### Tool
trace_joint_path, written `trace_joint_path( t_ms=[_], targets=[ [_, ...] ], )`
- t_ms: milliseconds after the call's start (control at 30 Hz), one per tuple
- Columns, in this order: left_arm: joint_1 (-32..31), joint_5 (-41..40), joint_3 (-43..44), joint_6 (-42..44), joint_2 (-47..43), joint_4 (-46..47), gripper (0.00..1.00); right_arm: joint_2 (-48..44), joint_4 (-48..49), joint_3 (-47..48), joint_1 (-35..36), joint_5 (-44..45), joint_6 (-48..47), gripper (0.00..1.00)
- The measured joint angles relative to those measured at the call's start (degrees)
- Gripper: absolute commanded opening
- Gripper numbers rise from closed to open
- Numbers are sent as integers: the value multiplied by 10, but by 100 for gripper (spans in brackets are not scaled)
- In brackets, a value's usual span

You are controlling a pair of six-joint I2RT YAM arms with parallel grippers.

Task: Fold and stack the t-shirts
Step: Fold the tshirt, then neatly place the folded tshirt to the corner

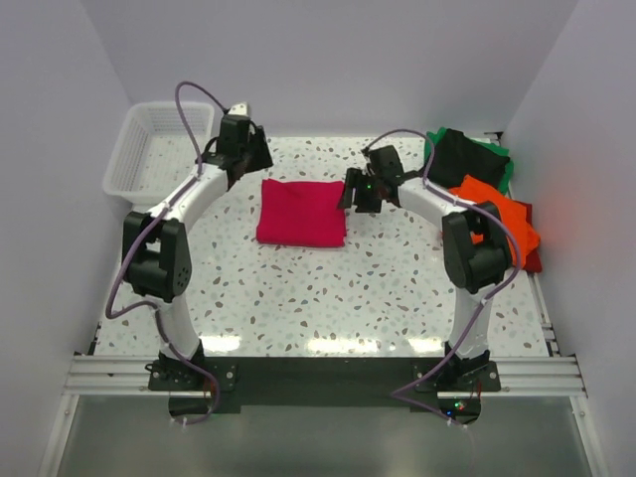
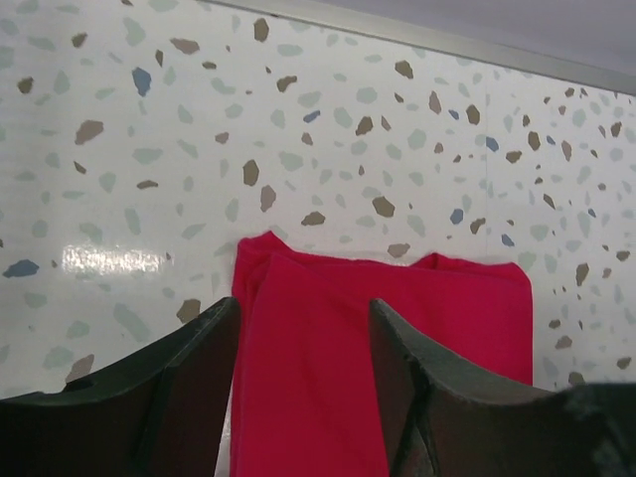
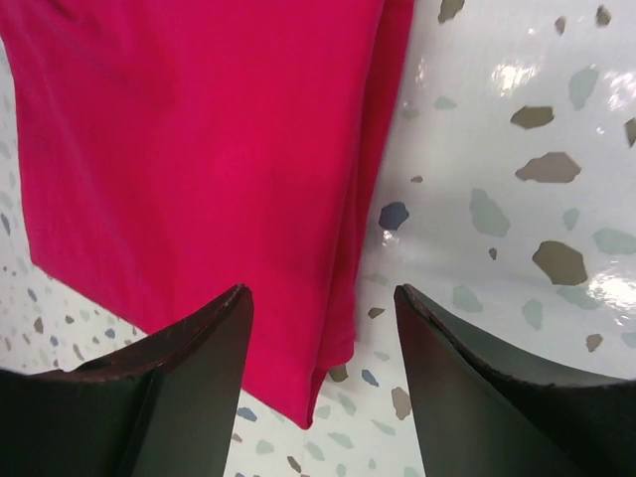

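A crimson-pink t-shirt (image 1: 302, 212) lies folded into a flat rectangle in the middle of the table. My left gripper (image 1: 246, 165) hovers at its far left corner, open, its jaws well above the folded shirt (image 2: 397, 338); the gripper (image 2: 304, 308) holds nothing. My right gripper (image 1: 356, 195) stands open at the shirt's right edge, and that gripper (image 3: 322, 293) is over the folded edge of the cloth (image 3: 199, 149), empty. More t-shirts are piled at the right: black (image 1: 459, 156), green (image 1: 504, 169), orange (image 1: 497, 214), dark red (image 1: 533, 256).
A white mesh basket (image 1: 149, 149) sits at the far left corner. White walls close in the table on the left, back and right. An aluminium rail (image 1: 318, 373) runs along the near edge by the arm bases.
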Motion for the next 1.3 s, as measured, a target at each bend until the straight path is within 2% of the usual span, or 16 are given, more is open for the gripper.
trace_joint_path(
  t_ms=[267, 433, 733, 1067, 1167, 1267, 1300],
  targets=[
    [88, 199, -143, -34, -54, 35, 60, 1, 67, -42, -26, -74, 27, 65],
    [118, 276, -174, -54, -66, 65, 60, 32, 100, -27, -35, -103, 29, 65],
    [144, 328, -180, -70, -72, 101, 60, 90, 124, -13, -40, -143, 38, 63],
    [174, 343, -191, -86, -73, 115, 60, 148, 152, 39, -44, -233, 59, 60],
    [181, 346, -191, -92, -73, 115, 60, 156, 154, 46, -46, -251, 61, 56],
    [184, 348, -192, -96, -73, 116, 60, 167, 153, 53, -47, -266, 58, 45],
    [185, 349, -192, -97, -73, 120, 59, 171, 152, 55, -47, -272, 57, 38]
  ],
)
